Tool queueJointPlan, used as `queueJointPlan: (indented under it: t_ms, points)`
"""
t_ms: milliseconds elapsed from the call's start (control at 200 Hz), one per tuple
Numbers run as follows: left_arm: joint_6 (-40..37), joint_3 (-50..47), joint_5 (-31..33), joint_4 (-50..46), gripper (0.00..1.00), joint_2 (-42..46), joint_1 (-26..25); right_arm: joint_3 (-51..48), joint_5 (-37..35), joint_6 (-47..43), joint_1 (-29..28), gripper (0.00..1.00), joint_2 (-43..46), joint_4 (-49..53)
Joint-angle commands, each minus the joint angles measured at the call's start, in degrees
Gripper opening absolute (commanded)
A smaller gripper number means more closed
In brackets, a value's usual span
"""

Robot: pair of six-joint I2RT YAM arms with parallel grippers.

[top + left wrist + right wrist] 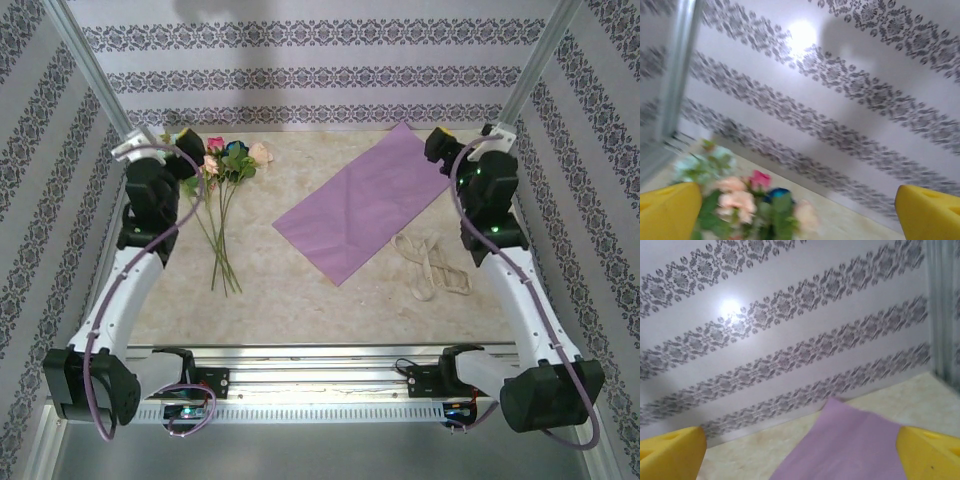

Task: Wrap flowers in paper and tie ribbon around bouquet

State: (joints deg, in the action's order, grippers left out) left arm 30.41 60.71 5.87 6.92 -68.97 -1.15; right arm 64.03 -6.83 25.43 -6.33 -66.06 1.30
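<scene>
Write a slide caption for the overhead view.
Loose flowers left, lilac paper centre, cream ribbon right on the table; left gripper and right gripper open near the back wall.

Robot test cell, lab-built and dressed to look domestic. Damask-striped wallpaper (320,70) on three flat panels, with bare aluminium posts (92,80) at the back corners. Marble-look counter (300,300). Left arm (130,270) and right arm (510,270) are bolted to a slotted metal rail (320,385), cables exposed. Flowers (228,160) and paper (365,205) lie on the counter.

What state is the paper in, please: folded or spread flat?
Spread flat: the paper lies as one open lilac sheet on the table, with the flowers apart to its left.
</scene>
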Motion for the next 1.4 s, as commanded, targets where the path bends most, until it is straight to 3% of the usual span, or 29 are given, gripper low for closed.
queueJointPlan:
  t_ms: [0,85,200,265,450,649,779,914,1259,1399]
  points:
    - [13.31,7.80,-17.39,-24.88,0.89,-11.76,-1.82,9.21,-0.29,4.11,-9.42,0.78,-11.63,29.81]
    - [14.12,12.25,-22.37,-28.88,0.80,-18.23,-5.47,12.08,5.17,4.08,-14.48,0.60,-19.00,33.01]
    - [14.73,15.14,-23.39,-33.45,0.70,-25.16,-9.49,15.15,8.80,3.69,-20.10,0.60,-28.13,35.41]
    - [17.48,15.34,-26.50,-32.38,0.55,-29.27,-10.85,17.68,9.23,3.69,-22.03,0.61,-33.38,37.87]
    - [17.86,24.08,-27.41,-31.49,0.43,-41.37,-15.04,15.49,15.88,11.19,-16.96,0.52,-41.86,36.41]
    - [16.46,36.76,-28.35,-32.70,0.28,-55.02,-17.21,17.50,17.57,11.04,-14.44,0.45,-48.62,35.69]
    - [16.34,38.34,-29.02,-34.62,0.19,-60.04,-18.34,19.44,17.93,10.67,-14.38,0.44,-52.20,36.93]
    - [17.36,31.21,-28.09,-34.32,0.15,-57.78,-19.61,20.29,19.04,9.38,-14.68,0.44,-54.45,37.80]
    - [26.79,-1.97,-28.39,-23.80,0.12,-38.07,-20.92,23.85,20.24,1.61,-18.67,0.46,-57.41,41.82]
    - [25.38,-4.41,-22.95,-26.55,0.14,-31.69,-20.33,25.29,20.22,0.83,-20.94,0.47,-57.19,42.69]
